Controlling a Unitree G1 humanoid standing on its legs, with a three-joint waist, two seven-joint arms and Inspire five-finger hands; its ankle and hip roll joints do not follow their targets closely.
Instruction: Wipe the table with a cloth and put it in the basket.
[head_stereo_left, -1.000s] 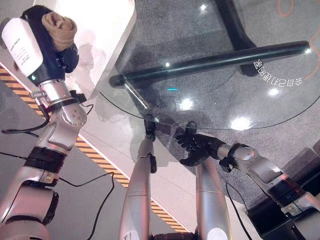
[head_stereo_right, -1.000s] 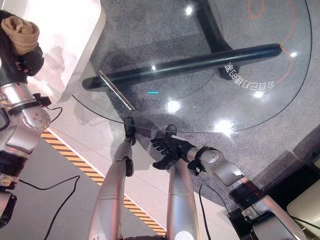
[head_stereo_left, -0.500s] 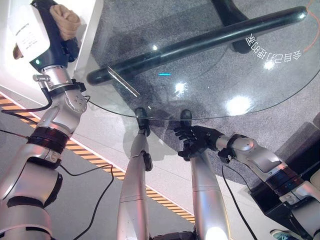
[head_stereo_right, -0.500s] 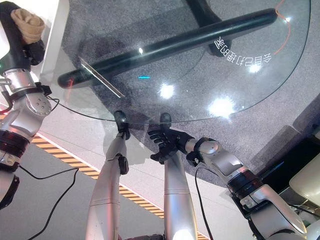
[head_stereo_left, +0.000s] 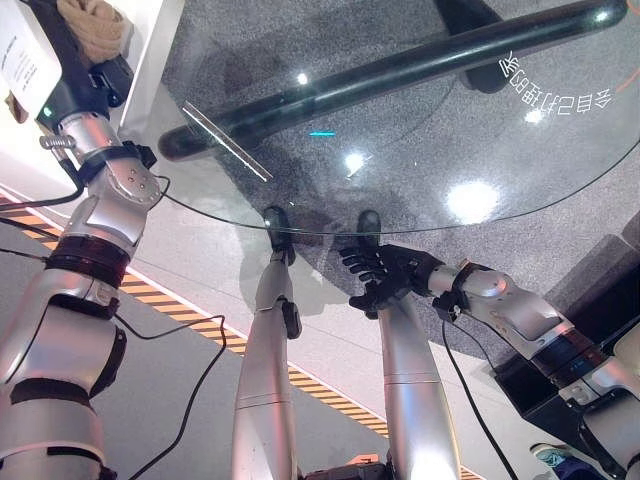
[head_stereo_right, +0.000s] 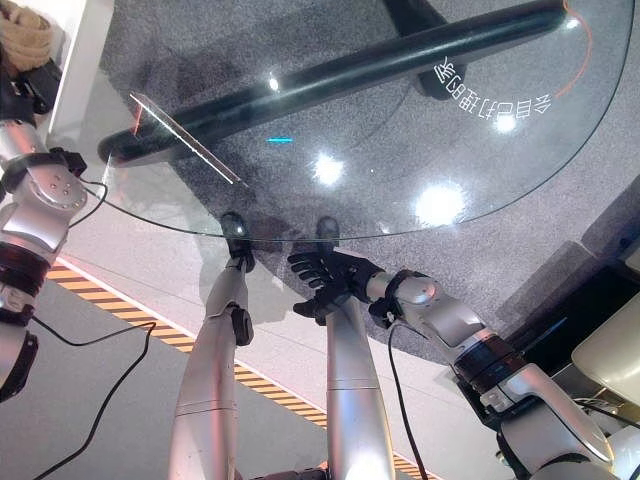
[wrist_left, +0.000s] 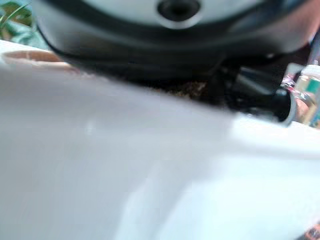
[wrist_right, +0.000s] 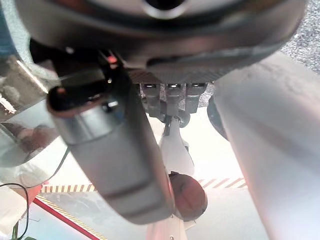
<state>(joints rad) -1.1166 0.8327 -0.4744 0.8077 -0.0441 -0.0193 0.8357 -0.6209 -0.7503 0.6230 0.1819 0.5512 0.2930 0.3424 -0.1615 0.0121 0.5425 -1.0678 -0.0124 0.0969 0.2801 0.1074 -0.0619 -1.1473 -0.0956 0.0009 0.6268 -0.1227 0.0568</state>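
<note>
A bunched tan cloth (head_stereo_left: 92, 20) sits in my left hand (head_stereo_left: 82, 85), which is shut on it at the far upper left, over a white tabletop (head_stereo_left: 150, 45). In the left wrist view a sliver of the cloth (wrist_left: 186, 89) shows under the hand's dark bulk, just above the white surface (wrist_left: 150, 175). My right hand (head_stereo_left: 378, 276) hangs open and holds nothing, below the near rim of a round glass table (head_stereo_left: 420, 150). Its straight fingers (wrist_right: 167, 97) and its thumb (wrist_right: 117, 165) show in the right wrist view.
The glass table's thick black base bar (head_stereo_left: 400, 75) runs across under the pane. A yellow-and-black striped line (head_stereo_left: 180, 310) crosses the floor at the lower left. A bottle (wrist_left: 310, 95) stands beyond the white surface.
The whole picture has shifted, so the camera has moved. My left hand still holds the cloth, now nearer the white tabletop's edge. The right hand has barely moved.
</note>
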